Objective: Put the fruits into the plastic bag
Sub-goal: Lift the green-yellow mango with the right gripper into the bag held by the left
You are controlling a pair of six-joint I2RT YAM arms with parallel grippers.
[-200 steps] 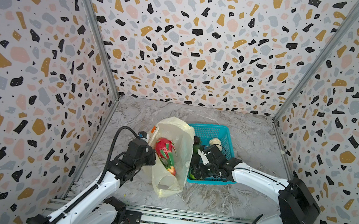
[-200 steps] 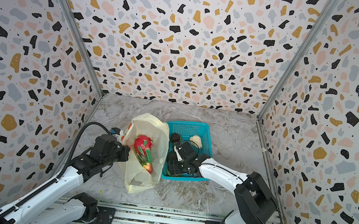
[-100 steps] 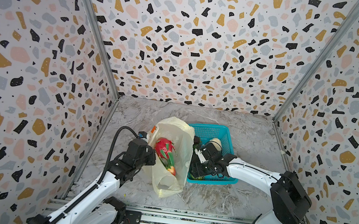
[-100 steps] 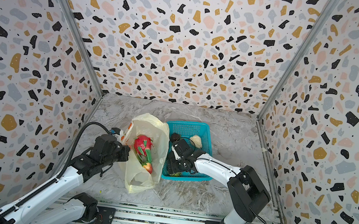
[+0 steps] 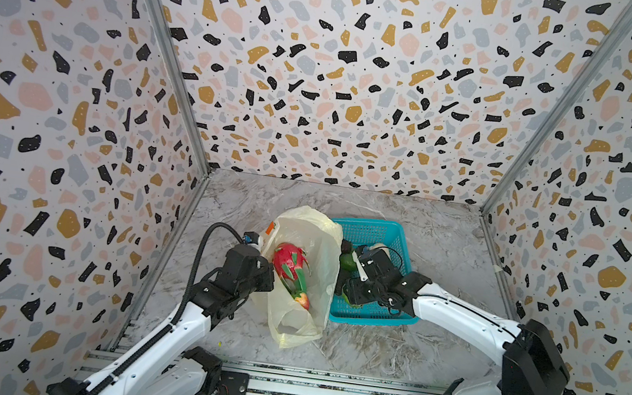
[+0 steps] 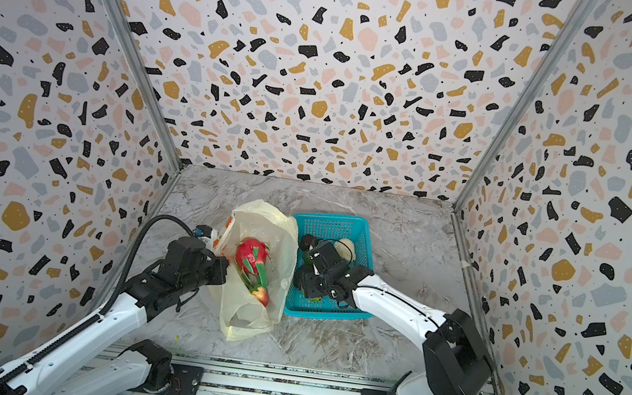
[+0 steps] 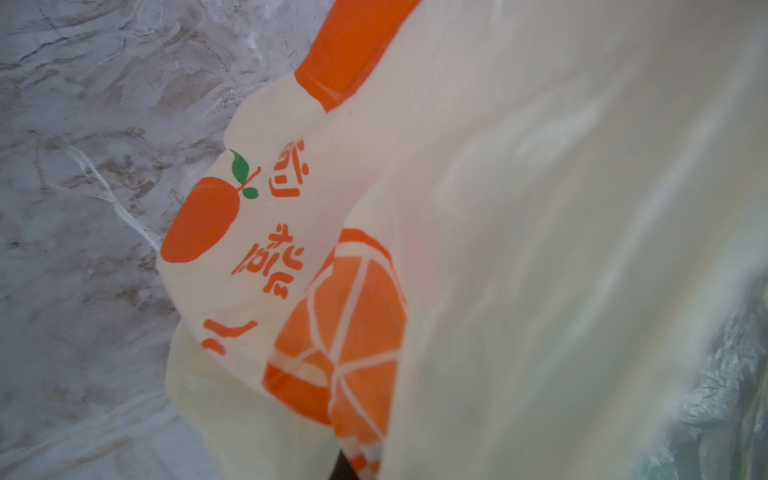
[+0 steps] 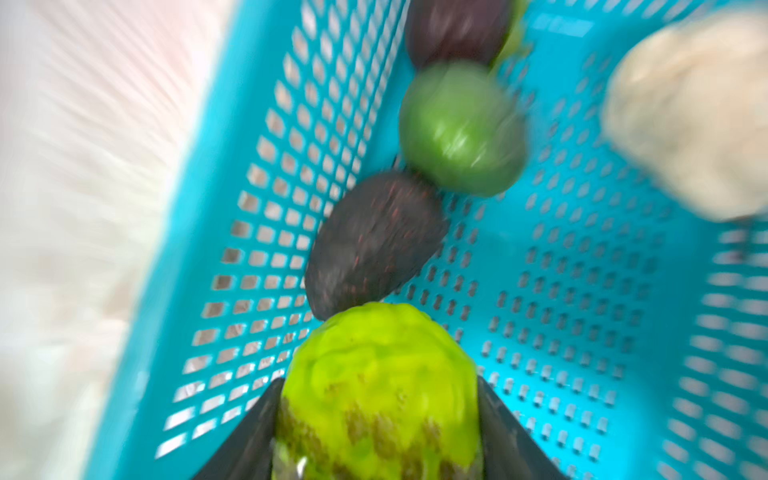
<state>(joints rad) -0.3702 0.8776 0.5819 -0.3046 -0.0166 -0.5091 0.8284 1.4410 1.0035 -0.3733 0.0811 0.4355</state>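
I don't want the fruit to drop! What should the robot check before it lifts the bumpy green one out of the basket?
1. Right fingers on both sides of the bumpy green fruit: ok.
2. Squeeze tight enough: cannot tell, the picture is blurry.
3. Left fingers shut on the plastic bag edge: ok.
4. Bag mouth open: ok.
5. Room beside the dragon fruit: ok.
6. Fruit clear of the teal basket: not ok, it is inside.
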